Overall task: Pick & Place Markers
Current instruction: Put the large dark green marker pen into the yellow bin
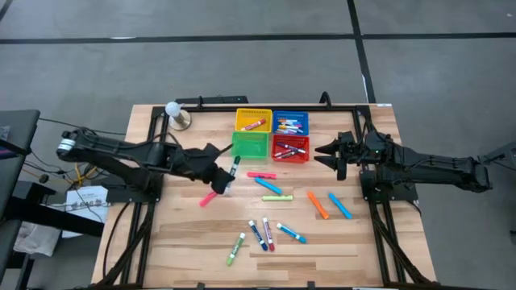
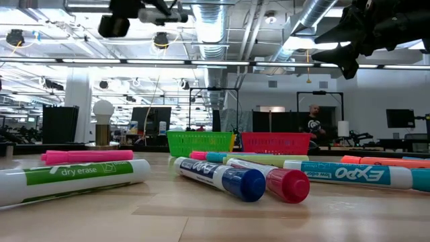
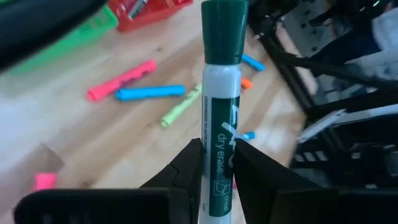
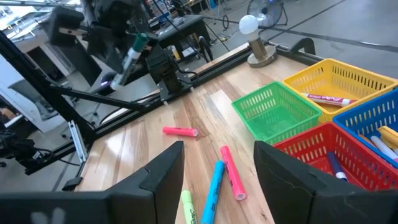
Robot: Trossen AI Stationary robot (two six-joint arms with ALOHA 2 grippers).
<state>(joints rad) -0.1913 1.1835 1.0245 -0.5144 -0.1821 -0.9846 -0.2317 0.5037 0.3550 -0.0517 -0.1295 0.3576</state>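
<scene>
My left gripper [image 1: 224, 180] is shut on a white dry-erase marker with a dark green cap [image 3: 221, 93], held above the table's middle left, in front of the green basket [image 1: 250, 144]. The right wrist view shows that marker [image 4: 130, 55] too, cap uppermost. Loose markers lie flat on the wood: pink [image 1: 260, 175], blue [image 1: 268, 186], yellow-green [image 1: 276, 197], orange [image 1: 318, 205], a pink one [image 1: 208, 198] and several nearer the front [image 1: 262, 234]. My right gripper [image 1: 334, 153] stands open and holds nothing, just right of the red basket [image 1: 290, 149]. My left gripper pinches the marker's white barrel at its labelled lower half [image 3: 219, 163] between its two fingers [image 3: 188, 169]. The fingers come from the table's left, slanting down, and lie across the marker. The marker is lifted clear of the table, tilted well over, green cap up.
Four mesh baskets stand in a square at the far middle: yellow [image 1: 253, 120], blue [image 1: 290, 122], green and red, with markers in the yellow, blue and red ones. A lamp with a white bulb [image 1: 175, 113] stands at the far left. A person [image 2: 313, 121] stands in the room behind.
</scene>
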